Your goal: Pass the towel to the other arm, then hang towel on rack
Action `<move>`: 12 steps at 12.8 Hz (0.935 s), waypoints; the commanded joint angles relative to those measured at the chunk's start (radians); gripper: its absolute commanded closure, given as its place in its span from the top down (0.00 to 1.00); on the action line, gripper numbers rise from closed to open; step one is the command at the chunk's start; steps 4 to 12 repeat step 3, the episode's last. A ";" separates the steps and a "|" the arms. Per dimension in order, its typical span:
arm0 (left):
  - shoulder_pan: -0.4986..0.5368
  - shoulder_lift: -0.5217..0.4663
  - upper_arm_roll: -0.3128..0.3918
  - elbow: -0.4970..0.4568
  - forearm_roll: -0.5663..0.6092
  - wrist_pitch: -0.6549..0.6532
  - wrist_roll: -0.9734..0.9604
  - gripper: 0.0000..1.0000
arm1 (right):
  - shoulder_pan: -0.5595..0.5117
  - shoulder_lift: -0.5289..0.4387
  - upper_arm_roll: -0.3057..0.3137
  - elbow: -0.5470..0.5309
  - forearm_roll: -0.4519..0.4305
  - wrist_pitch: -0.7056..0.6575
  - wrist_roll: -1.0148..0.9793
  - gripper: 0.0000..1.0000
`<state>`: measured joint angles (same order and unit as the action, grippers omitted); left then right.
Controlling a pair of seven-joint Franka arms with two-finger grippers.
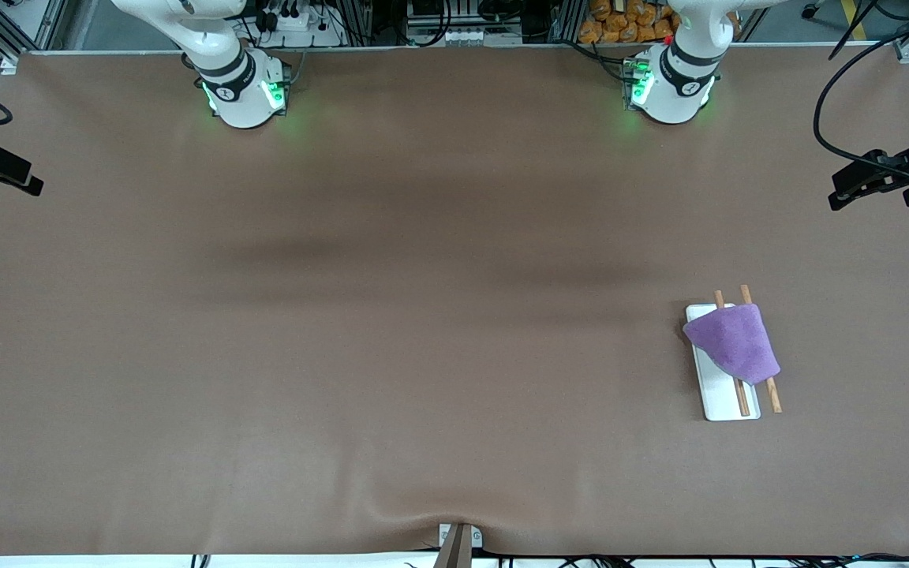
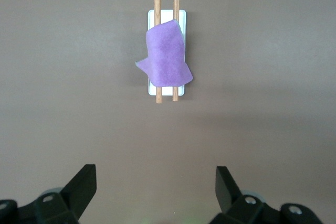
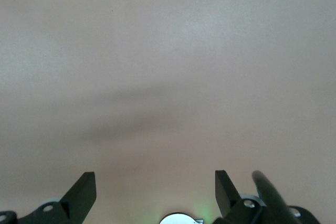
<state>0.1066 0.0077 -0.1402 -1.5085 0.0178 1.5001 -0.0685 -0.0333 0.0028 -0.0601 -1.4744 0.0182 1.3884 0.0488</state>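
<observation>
Towel (image 1: 734,342) lying draped over rack (image 1: 720,394), toward left arm's end of table (image 1: 391,331). Left gripper (image 2: 156,190) hovering high above table near rack, fingers spread wide, holding nothing. Right gripper (image 3: 155,192) hanging over bare table, well apart from rack, fingers wide, empty. Towel showing purple face up, covering both rods' middle, one corner drooping past rack's base edge.

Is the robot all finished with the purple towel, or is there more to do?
It looks finished. The small purple cloth towel already lies draped over the two brown wooden rods of the white slab rack, toward the left arm's end of the table. Nothing is in hand: the left gripper is open, high over bare table, and the right gripper waits open. Nothing seems left.
</observation>
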 commanded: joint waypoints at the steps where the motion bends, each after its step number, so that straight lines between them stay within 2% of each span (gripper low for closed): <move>1: -0.007 -0.014 0.001 0.036 0.008 -0.052 -0.007 1.00 | -0.008 -0.010 0.008 0.003 -0.012 -0.011 -0.007 1.00; 12: -0.005 -0.012 0.005 0.044 0.010 -0.066 -0.007 1.00 | -0.008 -0.009 0.008 0.003 -0.012 -0.012 -0.007 1.00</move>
